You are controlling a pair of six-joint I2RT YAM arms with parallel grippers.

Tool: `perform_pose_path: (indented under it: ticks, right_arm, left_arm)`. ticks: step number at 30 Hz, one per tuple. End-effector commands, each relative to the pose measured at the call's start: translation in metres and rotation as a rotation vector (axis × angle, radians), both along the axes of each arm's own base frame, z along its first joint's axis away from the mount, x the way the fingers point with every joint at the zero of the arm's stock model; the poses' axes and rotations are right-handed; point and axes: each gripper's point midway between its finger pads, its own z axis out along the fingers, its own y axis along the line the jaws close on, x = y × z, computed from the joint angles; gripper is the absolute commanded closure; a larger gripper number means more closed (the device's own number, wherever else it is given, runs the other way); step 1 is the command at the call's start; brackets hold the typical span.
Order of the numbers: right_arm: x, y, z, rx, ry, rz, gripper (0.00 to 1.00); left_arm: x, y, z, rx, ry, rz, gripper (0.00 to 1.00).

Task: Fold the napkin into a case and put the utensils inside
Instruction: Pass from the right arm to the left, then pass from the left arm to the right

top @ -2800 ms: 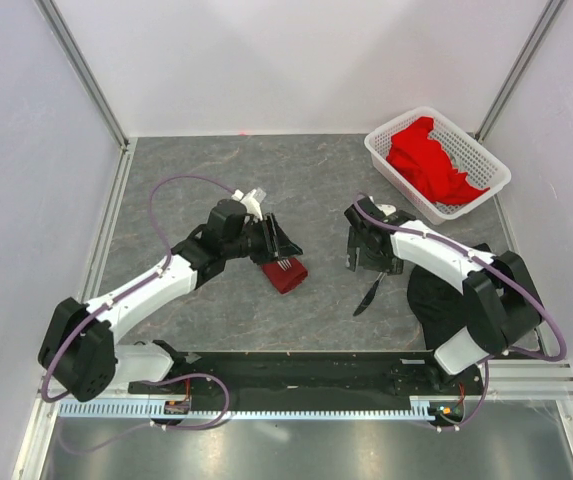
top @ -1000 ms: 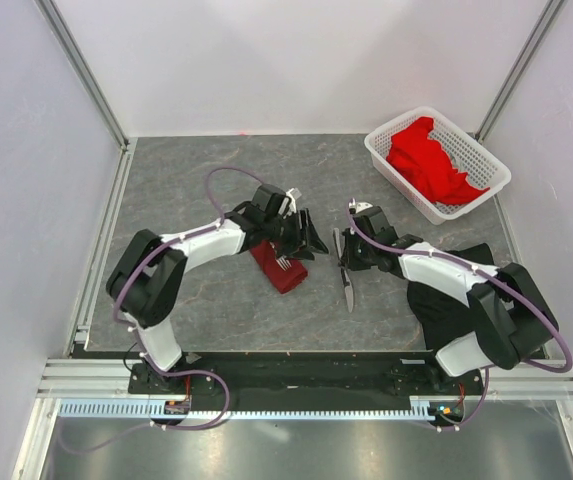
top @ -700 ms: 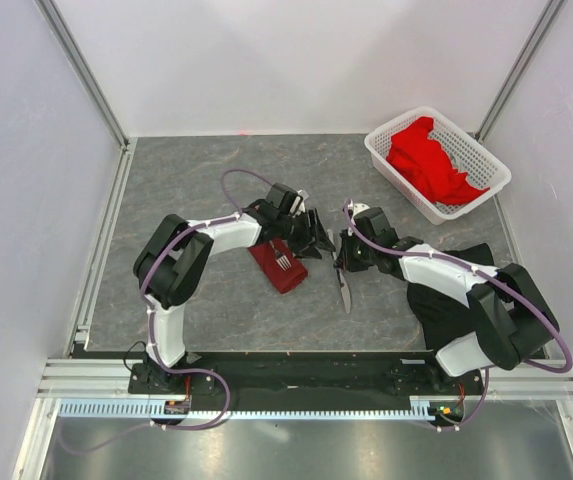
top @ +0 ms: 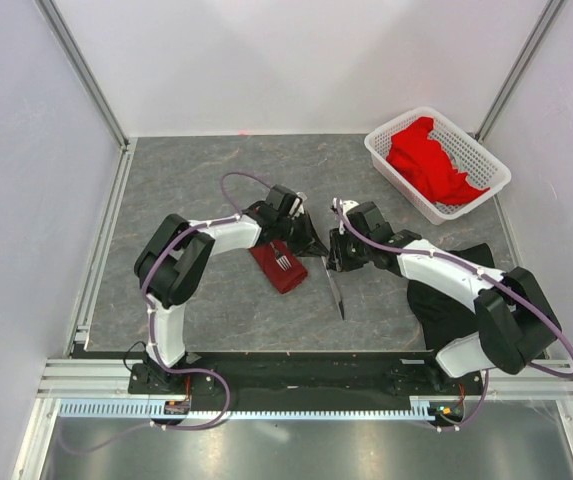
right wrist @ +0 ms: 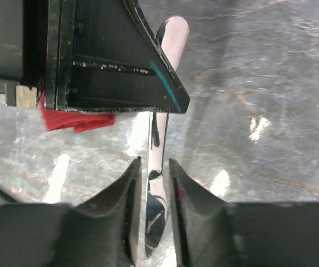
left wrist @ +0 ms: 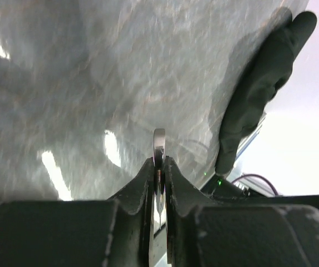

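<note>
The napkin [top: 288, 277] lies folded as a narrow dark red case left of centre, with the fork [top: 283, 262] resting on it. The knife [top: 334, 296] slants from between the two grippers towards the near edge. My left gripper [top: 313, 247] is shut on one end of the knife [left wrist: 159, 142], whose rounded tip pokes out past the left gripper [left wrist: 159, 162]. My right gripper [right wrist: 153, 162] stands open around the same knife [right wrist: 159, 139], with a gap on each side of the blade. A red corner of the napkin [right wrist: 75, 119] shows behind the left gripper's body.
A white lattice basket [top: 386, 160] holding bright red cloth stands at the back right. A black cloth [top: 456, 290] lies under the right arm. Grey walls and rails close in the table on all sides.
The left gripper has closed on the knife's end. The right gripper's jaws have parted and let go of the knife. The knife has shifted slightly left.
</note>
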Motion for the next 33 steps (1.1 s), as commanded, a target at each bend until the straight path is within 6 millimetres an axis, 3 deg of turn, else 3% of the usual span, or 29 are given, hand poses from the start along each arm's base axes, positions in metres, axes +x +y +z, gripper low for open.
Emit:
perform_pose_path:
  ticks: [1,7,12,15,26,33]
  right_arm:
    - [-0.006,0.006,0.024,0.001,-0.029,0.037,0.62]
    - [-0.014,0.020,0.025,0.002,-0.023,0.092,0.55]
    - [-0.014,0.027,0.031,0.005,-0.039,0.100,0.63]
    - [-0.012,0.022,0.034,-0.012,-0.058,0.076,0.68]
    - [-0.013,0.015,0.041,-0.034,-0.072,0.071,0.62]
    - [-0.014,0.021,0.037,-0.025,-0.060,0.093,0.65]
  left_arm:
    - [0.001,-0.003,0.057,-0.114,-0.100,0.015,0.92]
    - [-0.008,-0.002,0.073,-0.152,-0.112,-0.008,0.92]
    - [-0.010,-0.002,0.079,-0.164,-0.118,-0.012,0.92]
    - [-0.008,0.002,0.079,-0.149,-0.122,-0.007,0.92]
    - [-0.006,0.005,0.079,-0.139,-0.128,0.001,0.93]
    - [-0.006,0.006,0.083,-0.145,-0.133,0.003,0.93]
